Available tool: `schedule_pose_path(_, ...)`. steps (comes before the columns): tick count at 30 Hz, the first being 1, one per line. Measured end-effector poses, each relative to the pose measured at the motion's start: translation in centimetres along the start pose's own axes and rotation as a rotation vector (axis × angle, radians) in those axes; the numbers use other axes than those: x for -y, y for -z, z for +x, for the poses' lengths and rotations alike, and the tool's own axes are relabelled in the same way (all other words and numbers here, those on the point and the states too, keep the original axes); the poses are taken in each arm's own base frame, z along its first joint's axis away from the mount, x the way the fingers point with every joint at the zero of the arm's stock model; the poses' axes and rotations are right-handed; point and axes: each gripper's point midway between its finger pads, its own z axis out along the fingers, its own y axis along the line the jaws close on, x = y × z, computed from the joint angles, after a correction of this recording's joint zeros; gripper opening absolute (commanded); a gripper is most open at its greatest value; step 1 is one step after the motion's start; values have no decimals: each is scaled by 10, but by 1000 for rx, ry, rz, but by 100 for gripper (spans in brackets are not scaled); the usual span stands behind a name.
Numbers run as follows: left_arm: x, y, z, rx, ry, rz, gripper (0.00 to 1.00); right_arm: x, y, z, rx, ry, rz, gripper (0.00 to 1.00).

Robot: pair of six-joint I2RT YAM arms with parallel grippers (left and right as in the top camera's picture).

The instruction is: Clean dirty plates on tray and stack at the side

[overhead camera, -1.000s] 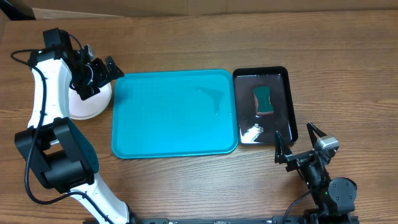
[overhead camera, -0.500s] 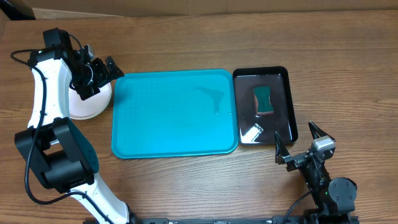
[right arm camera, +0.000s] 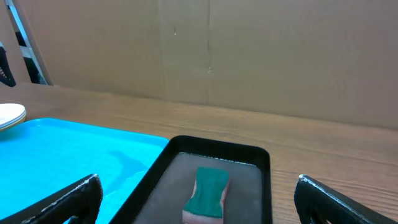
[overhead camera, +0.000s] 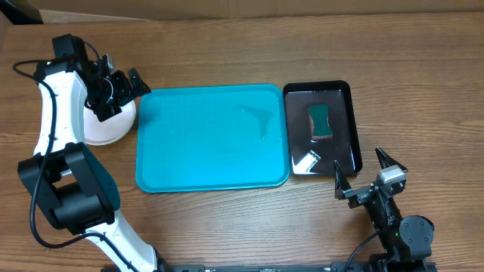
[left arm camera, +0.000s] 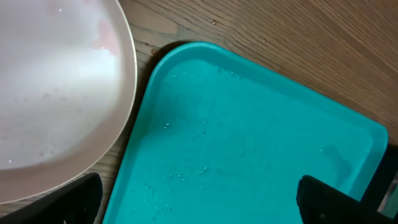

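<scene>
The turquoise tray [overhead camera: 212,136] lies mid-table with nothing on it but water drops; it also shows in the left wrist view [left arm camera: 249,143] and the right wrist view [right arm camera: 62,149]. A white plate [overhead camera: 110,130] sits on the table just left of the tray, seen large in the left wrist view [left arm camera: 56,93] and as a stack edge at the right wrist view's left margin [right arm camera: 11,116]. Green and blue plates do not show. My left gripper [overhead camera: 121,89] is open and empty above the plate's right edge. My right gripper [overhead camera: 364,176] is open and empty near the front edge.
A glossy black tray [overhead camera: 321,127] right of the turquoise tray holds a green sponge [overhead camera: 321,122], also in the right wrist view [right arm camera: 207,193]. Cardboard walls [right arm camera: 249,50] stand behind the table.
The right gripper has stayed almost still near the front edge. The left arm has not moved.
</scene>
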Motion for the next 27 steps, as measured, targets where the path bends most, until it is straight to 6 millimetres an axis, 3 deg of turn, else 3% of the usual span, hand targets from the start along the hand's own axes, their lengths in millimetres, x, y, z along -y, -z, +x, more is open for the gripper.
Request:
schedule_pose_path(20,-6,2,-1,12,-2,-37,100,0,0,0,0,1,-1,100)
schedule_pose_path(24,3,28,-5,79,-29,-49,100,0,0,0,0,1,-1,100)
schedule_pose_path(27,25,74,-6,191,-81,-35,100,0,0,0,0,1,0,100)
